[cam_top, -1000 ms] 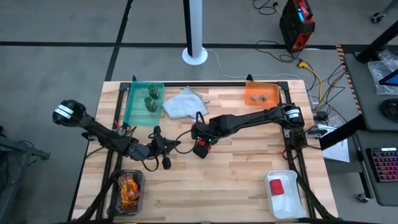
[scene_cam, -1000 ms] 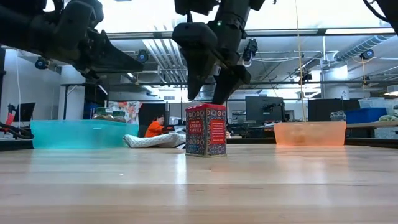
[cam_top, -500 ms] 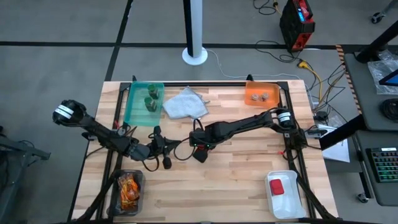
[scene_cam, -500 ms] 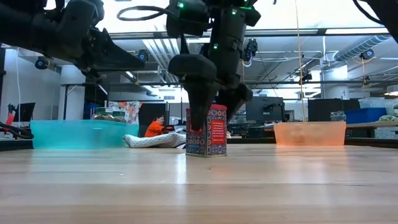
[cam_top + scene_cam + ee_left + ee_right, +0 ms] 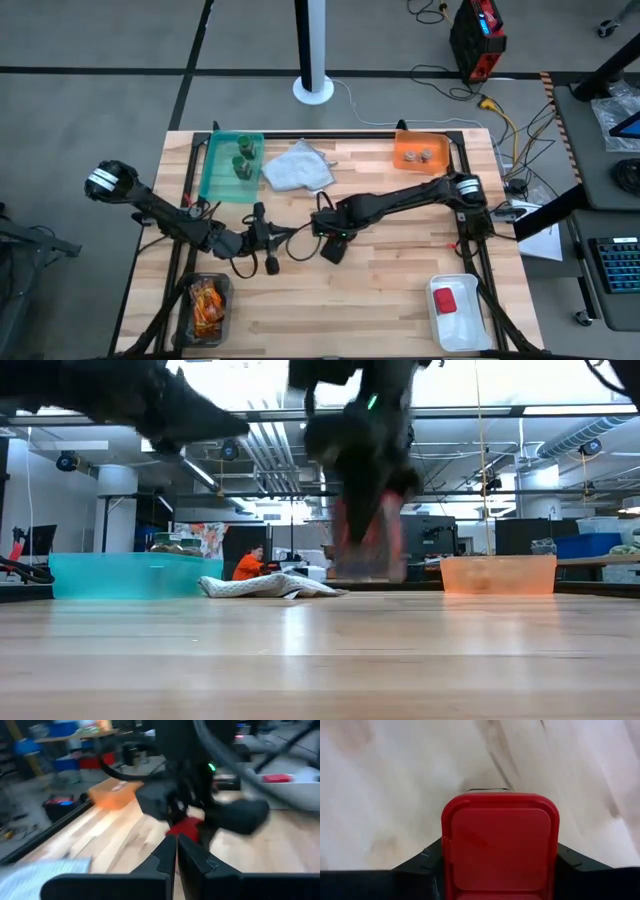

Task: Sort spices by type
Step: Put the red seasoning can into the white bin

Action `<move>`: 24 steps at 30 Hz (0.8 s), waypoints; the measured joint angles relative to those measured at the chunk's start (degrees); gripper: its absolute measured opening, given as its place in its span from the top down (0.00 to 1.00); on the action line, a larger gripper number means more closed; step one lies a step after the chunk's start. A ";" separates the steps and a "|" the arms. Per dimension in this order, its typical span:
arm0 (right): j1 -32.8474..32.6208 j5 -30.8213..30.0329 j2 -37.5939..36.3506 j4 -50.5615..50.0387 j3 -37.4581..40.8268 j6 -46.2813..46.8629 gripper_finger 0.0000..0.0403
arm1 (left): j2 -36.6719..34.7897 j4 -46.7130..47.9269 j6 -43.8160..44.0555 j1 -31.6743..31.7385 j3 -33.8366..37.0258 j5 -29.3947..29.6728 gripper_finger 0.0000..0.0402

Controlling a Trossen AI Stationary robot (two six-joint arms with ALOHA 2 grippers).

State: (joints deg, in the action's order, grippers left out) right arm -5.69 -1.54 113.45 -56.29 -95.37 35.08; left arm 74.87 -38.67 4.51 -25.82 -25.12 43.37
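Right now the red boxy spice container with a flat red lid (image 5: 500, 845) sits clamped between the two dark fingers of the right gripper (image 5: 333, 245), near the centre of the high view. In the low view it shows as a reddish blur (image 5: 365, 540) just above centre, clear of the pale wooden table (image 5: 400, 300).

The left gripper (image 5: 268, 240) lies just left of it in the high view, pointing toward the container; in its own wrist view the two fingers (image 5: 165, 857) stand pressed together with nothing between them.

At the upper left of the table is a teal plastic tray (image 5: 213, 175) holding two green-capped jars (image 5: 243, 158). A crumpled pale grey cloth (image 5: 296, 168) lies beside it, toward the top centre. At the upper right, an orange tray (image 5: 403, 158) holds two tiny grey round jars (image 5: 419, 155). At the lower right, a white tray (image 5: 468, 325) holds another red boxy container (image 5: 445, 301). At the lower left, a dark tray (image 5: 184, 315) holds orange-brown shiny packets (image 5: 206, 304).

Far behind the table in the low view, left of centre, a person in orange (image 5: 250, 566) is seated.
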 joint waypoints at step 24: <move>-41.79 -6.99 -23.48 -21.63 0.11 68.05 0.51 | -0.76 33.24 -23.14 1.91 -28.98 -23.07 1.00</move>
State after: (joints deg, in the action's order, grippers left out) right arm -47.48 -8.54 89.97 -77.93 -95.26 103.13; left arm 74.11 -5.44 -18.62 -23.91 -54.10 20.30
